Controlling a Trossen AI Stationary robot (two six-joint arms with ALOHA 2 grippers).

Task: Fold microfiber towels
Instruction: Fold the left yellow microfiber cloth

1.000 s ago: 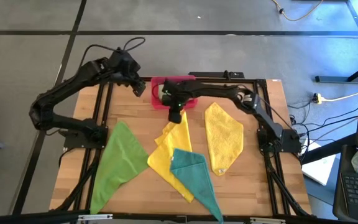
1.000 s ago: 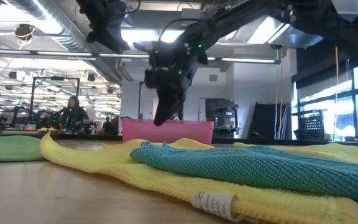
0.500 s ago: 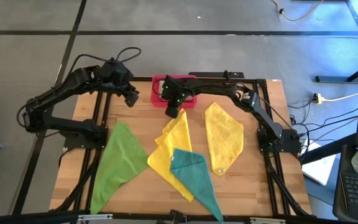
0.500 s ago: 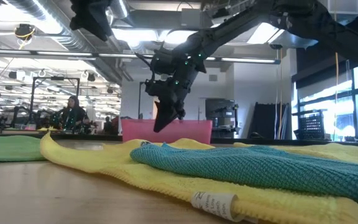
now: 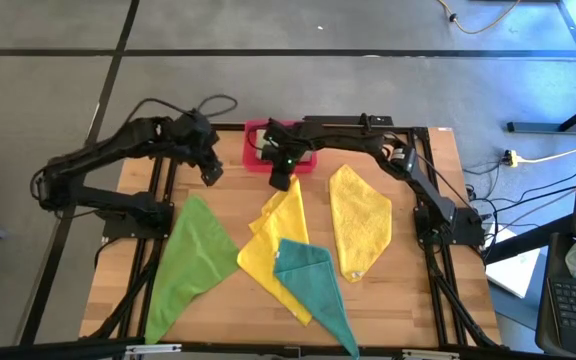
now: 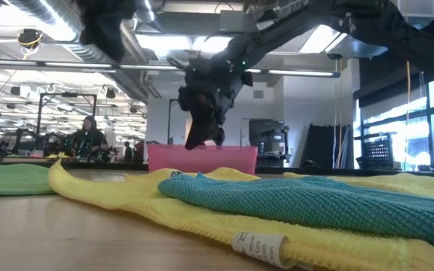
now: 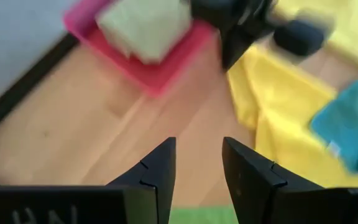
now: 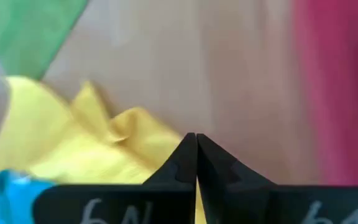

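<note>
Jaws standing apart on the left gripper [image 7: 196, 163], pressed together and empty on the right gripper [image 8: 196, 155].

Right gripper is hovering just above the table [image 5: 223, 200] at the near edge of the pink tray [image 5: 255, 155], over the far corner of a yellow towel [image 5: 286, 212]. Left gripper is hanging over bare wood beside the tray, gripping nothing. A pale green towel [image 7: 146, 28] is lying folded inside the tray (seen from the left wrist). A bright green towel [image 5: 188, 255] is lying spread at the left, a second yellow towel [image 5: 360, 228] at the right, and a teal towel [image 5: 313, 285] is overlapping the first yellow one at the front.
</note>
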